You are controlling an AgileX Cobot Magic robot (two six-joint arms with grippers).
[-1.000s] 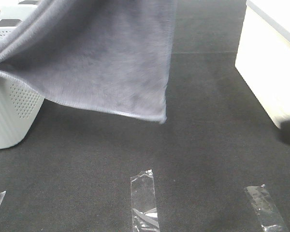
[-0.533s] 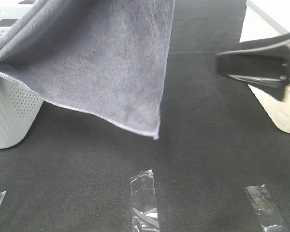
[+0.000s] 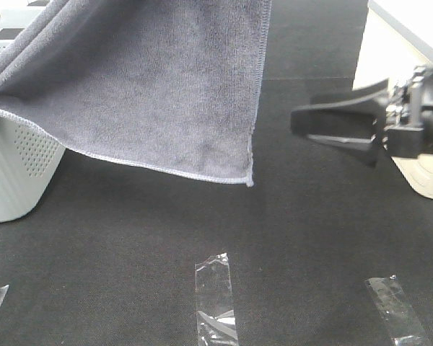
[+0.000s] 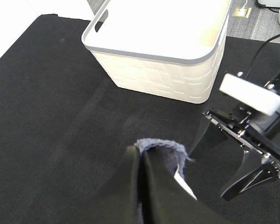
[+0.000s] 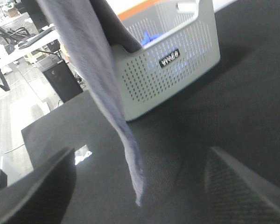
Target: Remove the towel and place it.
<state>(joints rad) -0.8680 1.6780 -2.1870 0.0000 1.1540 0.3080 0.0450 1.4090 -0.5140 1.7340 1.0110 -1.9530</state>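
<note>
Exterior high view: nearest me, the clear tape strips (image 3: 216, 295) lie on the black tabletop (image 3: 130, 245) just where they lay before. Above them the towel (image 3: 151, 86) hangs in the air, in front of the grey basket (image 3: 14, 166) on the left and rising out of frame. Its lower hem hangs more level than half a second ago, and the free corner sits higher and a little further right. The right hand (image 3: 301, 127) has come in from the right and dropped lower. It is still blurred, with its fingers spread and its tips near the towel's side edge but apart from it. Behind it, the arm partly covers the white bin (image 3: 400, 72).

In the left wrist view the left hand (image 4: 141, 154) is pressed together, pinching a bunched corner of the towel; the exterior view does not show this hand. The towel's top is cut off and the cloth hides most of the basket. In the right wrist view only a scrap of blue cloth (image 5: 148, 36) shows inside the basket.
</note>
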